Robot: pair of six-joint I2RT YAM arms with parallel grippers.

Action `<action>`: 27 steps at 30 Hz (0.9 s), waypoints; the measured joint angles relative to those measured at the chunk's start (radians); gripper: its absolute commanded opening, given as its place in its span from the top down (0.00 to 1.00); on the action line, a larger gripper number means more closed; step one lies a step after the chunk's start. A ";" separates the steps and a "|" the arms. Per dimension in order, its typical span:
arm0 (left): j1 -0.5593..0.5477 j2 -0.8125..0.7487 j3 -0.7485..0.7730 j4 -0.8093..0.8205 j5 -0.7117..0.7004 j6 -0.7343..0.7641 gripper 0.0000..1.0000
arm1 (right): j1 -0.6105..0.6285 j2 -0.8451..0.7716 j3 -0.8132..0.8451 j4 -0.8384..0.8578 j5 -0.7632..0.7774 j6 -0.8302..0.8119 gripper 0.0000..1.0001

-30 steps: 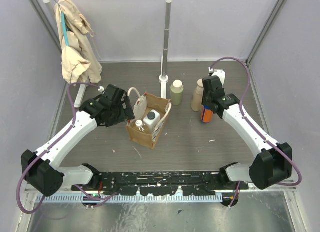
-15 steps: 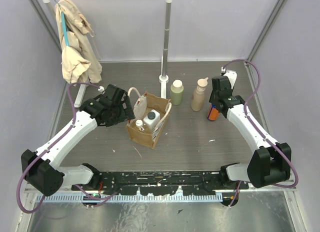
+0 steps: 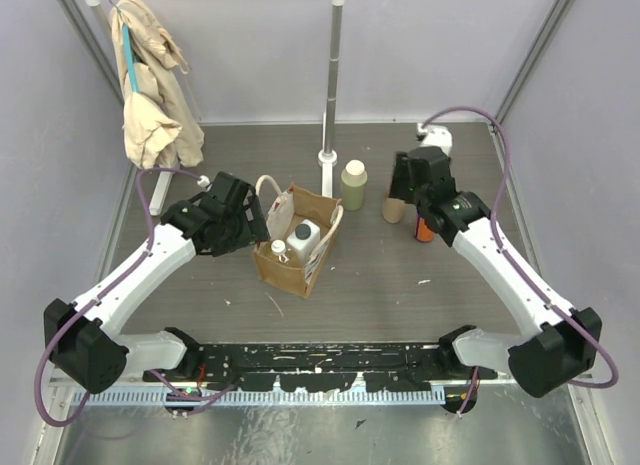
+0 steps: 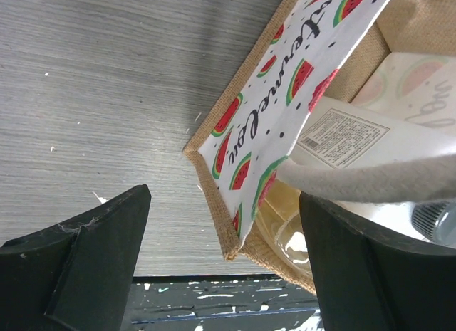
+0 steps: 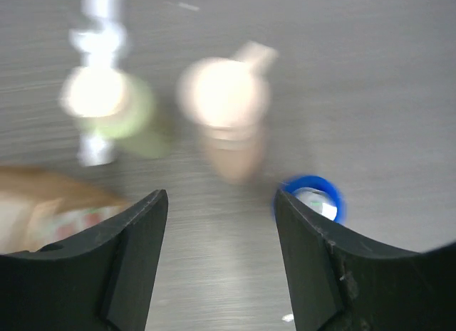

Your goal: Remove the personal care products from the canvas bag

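Canvas bag (image 3: 288,268) stood on the table (image 3: 380,285), a bit left of centre, mouth open. Two products were inside it: amber bottle (image 3: 279,251) with a white cap at the near side, white bottle (image 3: 304,235) with a dark cap just behind. From overhead only their tops showed; the bag walls hid the rest.

Left gripper (image 3: 248,223) sat at the bag's left side, jaws wide. In the left wrist view the bag's watermelon-print corner lay between the fingers, but I couldn't tell if either touched it. A cream handle (image 4: 370,185) crossed in front of the white bottle's label, and the dark cap was cut off at the right edge.

Three products were out on the table, right of the bag and farther back:
- Orange-and-blue bottle (image 3: 425,229), largely hidden under the right arm (image 3: 500,260).
- Tan pump bottle (image 3: 393,210) just left of it, top covered by the right gripper (image 3: 405,180).
- Olive-green bottle (image 3: 353,185) further left, near the rack (image 3: 330,85) base.

Right gripper hung above the tan pump bottle, jaws wide, nothing between them. The right wrist view was blurred, showing caps from above and no readable labels.

Far left, a beige garment (image 3: 150,85) hung on the rack.
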State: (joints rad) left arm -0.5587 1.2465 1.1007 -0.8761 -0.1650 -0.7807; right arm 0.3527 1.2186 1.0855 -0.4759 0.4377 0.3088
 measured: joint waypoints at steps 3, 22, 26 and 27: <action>0.000 0.002 -0.011 0.004 0.000 -0.002 0.08 | 0.154 0.007 0.164 -0.032 -0.079 -0.023 0.35; 0.001 0.007 -0.010 0.026 0.026 -0.013 0.08 | 0.381 0.414 0.558 -0.229 -0.456 0.142 0.16; 0.001 0.006 -0.011 0.027 0.031 -0.018 0.08 | 0.389 0.409 0.557 -0.257 -0.485 0.239 0.00; 0.001 0.005 -0.011 0.029 0.032 -0.019 0.08 | 0.392 0.409 0.557 -0.262 -0.485 0.253 0.00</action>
State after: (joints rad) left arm -0.5579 1.2518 1.0901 -0.8474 -0.1329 -0.7998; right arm 0.7448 1.6276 1.6424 -0.7376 -0.0475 0.5621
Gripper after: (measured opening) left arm 0.917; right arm 0.977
